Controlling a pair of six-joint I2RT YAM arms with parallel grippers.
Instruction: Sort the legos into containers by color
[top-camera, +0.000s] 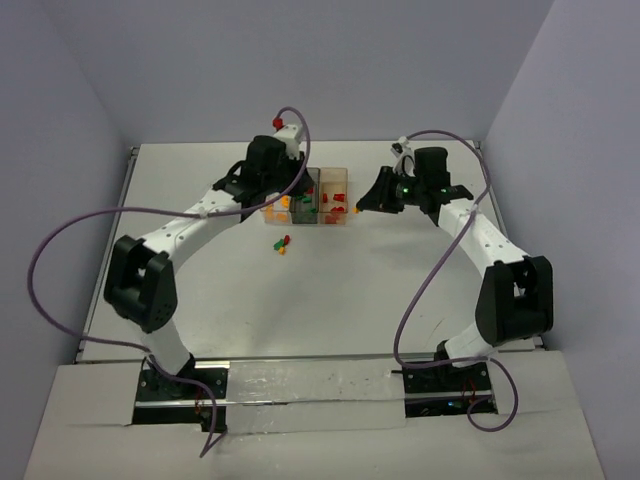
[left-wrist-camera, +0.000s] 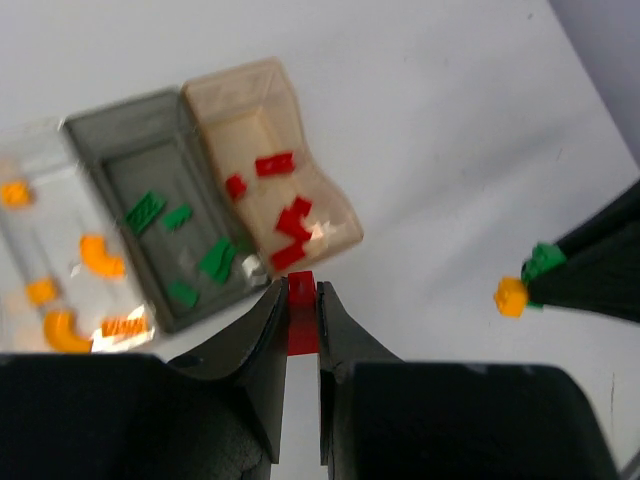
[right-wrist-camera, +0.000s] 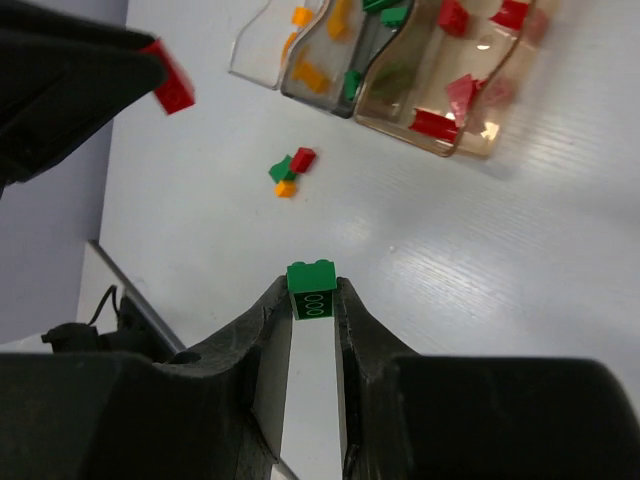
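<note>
Legos mid-sort, one in each pincer. Left gripper (left-wrist-camera: 302, 292) pressed together on a small red plastic brick (left-wrist-camera: 302, 325), clamped between the black fingertips and hanging just short of the near end of the amber-tan see-through bin (left-wrist-camera: 235, 85). Right gripper (right-wrist-camera: 312, 300) pinching a small green plastic brick (right-wrist-camera: 311, 288) by its sides, off the amber-tan end of the row and over bare white table (right-wrist-camera: 500, 260). From the left wrist, an orange speck (left-wrist-camera: 510, 297) beside that green brick, too blurred to call stuck to it or not. Judged as the carry-and-drop step, for both arms at once. Next for the left: ease forward over the amber-tan bin, then spread the jaws. Next for the right: reach past the amber-tan bin to the dark smoky-grey bin (left-wrist-camera: 120, 115) in the middle, probably after a wait for room, with both wrists crowding the same short row. Sorting so far looks clean. Only red pieces in the amber-tan bin, only green in the smoky-grey one, only orange-yellow in the clear bin (left-wrist-camera: 45, 150) at the other end. Left to collect, near the front of the row: a tight cluster of three loose bricks (right-wrist-camera: 291, 172), one green, one red, one orange.
</note>
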